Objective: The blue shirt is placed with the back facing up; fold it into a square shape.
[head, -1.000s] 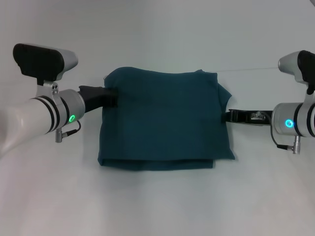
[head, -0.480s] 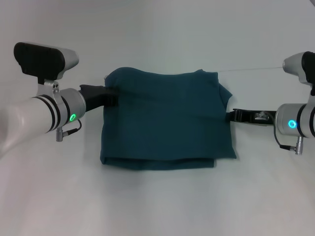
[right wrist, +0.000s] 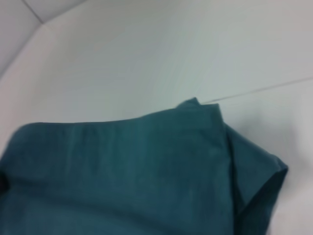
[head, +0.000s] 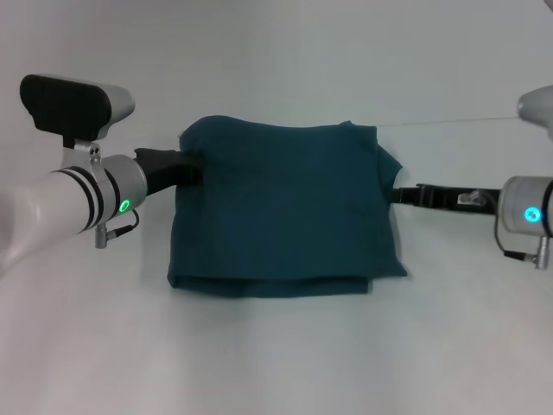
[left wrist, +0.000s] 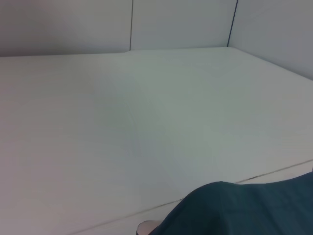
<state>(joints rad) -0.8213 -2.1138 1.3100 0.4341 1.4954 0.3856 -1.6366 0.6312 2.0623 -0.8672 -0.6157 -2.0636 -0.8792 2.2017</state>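
The blue shirt (head: 285, 207) lies mid-frame in the head view on the white counter (head: 276, 363), already doubled into a near-square pad. A lower layer peeks out along its near edge, and a sleeve flap sticks out at the upper right corner. In the right wrist view that flap (right wrist: 254, 166) bulges past the folded side.

The left gripper (head: 192, 169) sits at the shirt's upper left edge, its tip right at or under the cloth; can't tell if the jaws are open or closed. The right gripper (head: 399, 195) is at the shirt's right edge, just below the flap, touching or nearly so; jaws state can't be told either.

Judgement: fold approx done, w/ the step in hand being a release/tidy. To do it well, let go w/o dragging cloth, pull each arm straight out sideways and low so the top layer doesn't lift or skew. The stray sleeve flap needs tucking in if a clean square is wanted; risk is snagging the edge and undoing the fold.
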